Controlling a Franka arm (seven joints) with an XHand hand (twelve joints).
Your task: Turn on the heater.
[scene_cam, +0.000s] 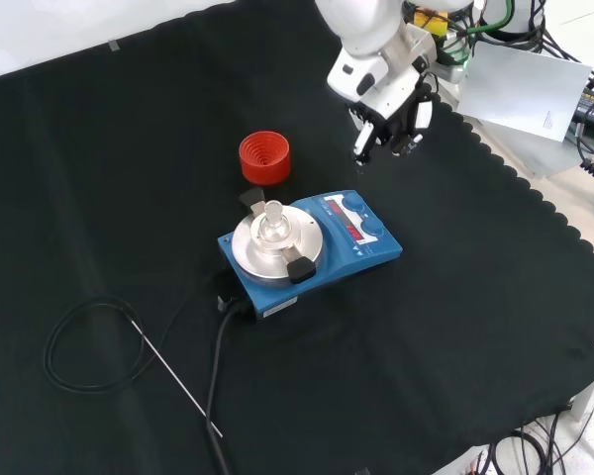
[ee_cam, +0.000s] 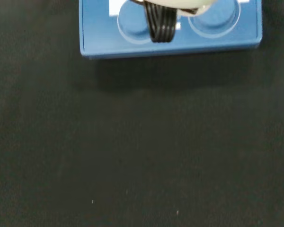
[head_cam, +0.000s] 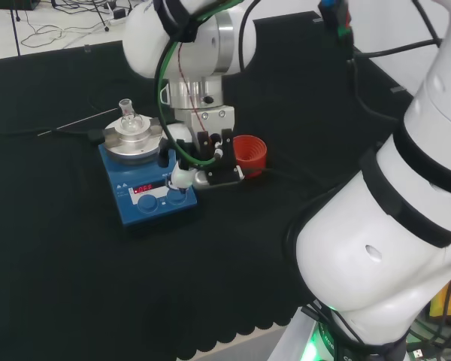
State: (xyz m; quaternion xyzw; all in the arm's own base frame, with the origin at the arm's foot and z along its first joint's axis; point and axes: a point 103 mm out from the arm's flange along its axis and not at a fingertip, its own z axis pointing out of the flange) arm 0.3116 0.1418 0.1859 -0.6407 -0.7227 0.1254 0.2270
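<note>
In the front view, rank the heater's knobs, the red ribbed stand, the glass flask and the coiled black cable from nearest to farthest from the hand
From the hand, front view:
1. Heater's knobs, just below the hand at the heater's right end.
2. Red ribbed stand, to the hand's left; close to the knobs in distance, so this order is uncertain.
3. Glass flask, on the heater's round plate.
4. Coiled black cable, far lower left.

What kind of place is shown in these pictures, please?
Probably a robotics laboratory set up as a chemistry bench. A blue heater with a small glass flask on its round plate stands on black cloth, a red ribbed stand beside it, and the robot's hand above.
</note>
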